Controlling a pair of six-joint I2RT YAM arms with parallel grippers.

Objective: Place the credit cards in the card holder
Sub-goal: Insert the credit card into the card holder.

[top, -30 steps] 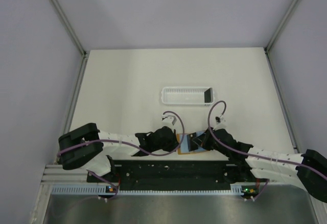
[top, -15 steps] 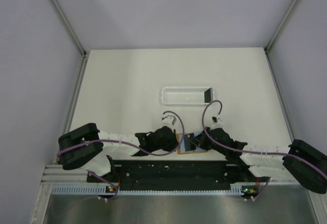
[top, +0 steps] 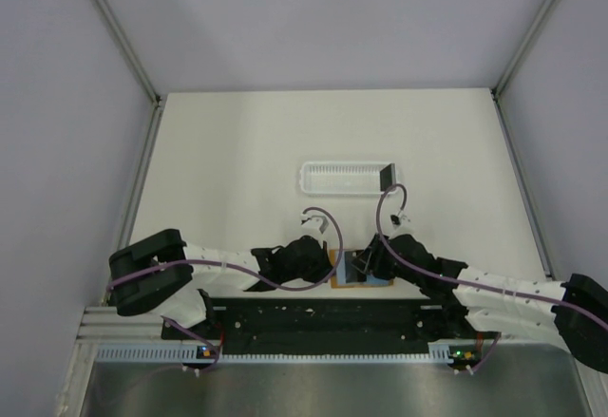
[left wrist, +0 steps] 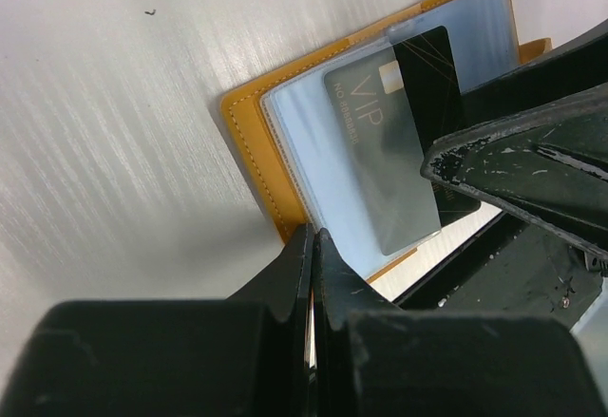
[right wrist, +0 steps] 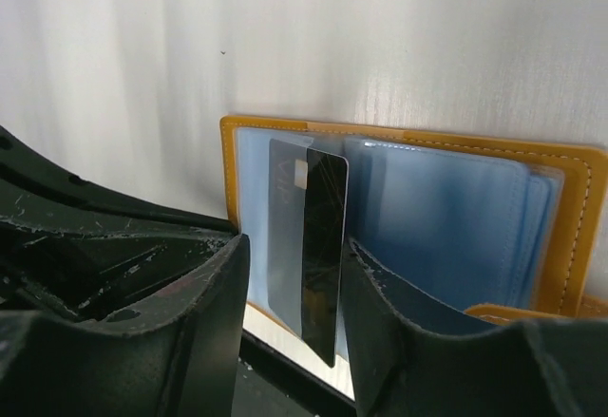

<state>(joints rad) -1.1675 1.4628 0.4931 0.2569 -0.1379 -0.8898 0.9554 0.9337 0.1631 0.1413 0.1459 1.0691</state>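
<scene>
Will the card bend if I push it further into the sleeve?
Probably not: the card looks flat and straight-edged, so likely stiff. Its glossy face should slide in the clear sleeve. The thin holder may shift instead.

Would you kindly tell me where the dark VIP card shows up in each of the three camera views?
Top external: the VIP card is a small dark patch low in the centre, hard to make out.
Left wrist: the card lies upper right of centre, partly under a clear sleeve.
Right wrist: the card is at lower centre, long side vertical.
Shared landmark: the orange card holder under it.
</scene>
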